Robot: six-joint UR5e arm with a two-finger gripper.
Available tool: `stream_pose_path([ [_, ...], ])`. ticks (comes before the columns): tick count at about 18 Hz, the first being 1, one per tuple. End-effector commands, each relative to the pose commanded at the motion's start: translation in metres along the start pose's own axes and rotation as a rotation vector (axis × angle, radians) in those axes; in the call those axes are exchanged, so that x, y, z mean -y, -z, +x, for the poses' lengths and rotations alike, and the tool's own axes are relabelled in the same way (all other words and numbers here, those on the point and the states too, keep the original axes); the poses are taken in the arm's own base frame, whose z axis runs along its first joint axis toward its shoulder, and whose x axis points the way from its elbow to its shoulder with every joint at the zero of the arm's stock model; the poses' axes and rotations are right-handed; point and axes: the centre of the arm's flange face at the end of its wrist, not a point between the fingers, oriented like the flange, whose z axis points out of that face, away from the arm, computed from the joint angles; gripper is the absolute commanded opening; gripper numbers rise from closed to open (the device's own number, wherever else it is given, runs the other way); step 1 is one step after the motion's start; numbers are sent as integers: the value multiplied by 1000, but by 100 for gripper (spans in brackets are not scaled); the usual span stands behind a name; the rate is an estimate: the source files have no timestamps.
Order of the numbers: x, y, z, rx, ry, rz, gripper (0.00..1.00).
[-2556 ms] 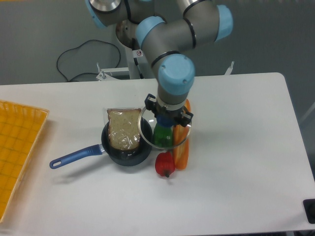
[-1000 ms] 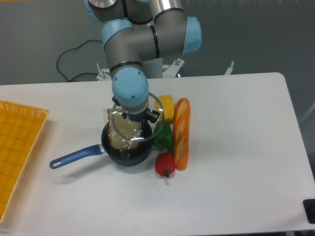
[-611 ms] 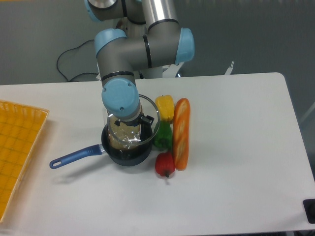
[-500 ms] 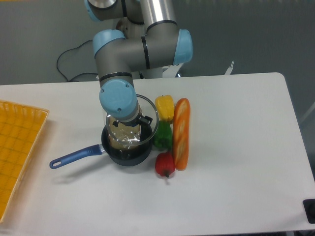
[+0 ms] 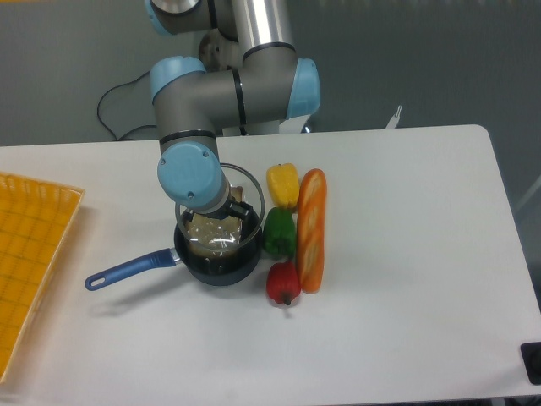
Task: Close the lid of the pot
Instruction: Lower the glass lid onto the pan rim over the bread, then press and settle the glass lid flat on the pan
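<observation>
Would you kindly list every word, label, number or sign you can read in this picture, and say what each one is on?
There is no readable text.
Bread slice in its clear wrapper, standing in the pot: no print can be made out.
Lid, peppers, baguette and yellow tray: no labels show.
Robot arm: no marking is readable in this frame.

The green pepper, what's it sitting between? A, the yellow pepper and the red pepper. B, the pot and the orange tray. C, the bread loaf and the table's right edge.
A: the green pepper lies with the yellow pepper behind it and the red pepper in front.
</observation>
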Motion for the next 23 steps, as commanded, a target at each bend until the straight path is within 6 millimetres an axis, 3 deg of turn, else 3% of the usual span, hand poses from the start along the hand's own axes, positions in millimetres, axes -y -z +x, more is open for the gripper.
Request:
stream_pose_path([
  [12,7,-10,-2,-8,2,-17,49],
  [23,9,-6,-1,-26,-3,-46,49],
])
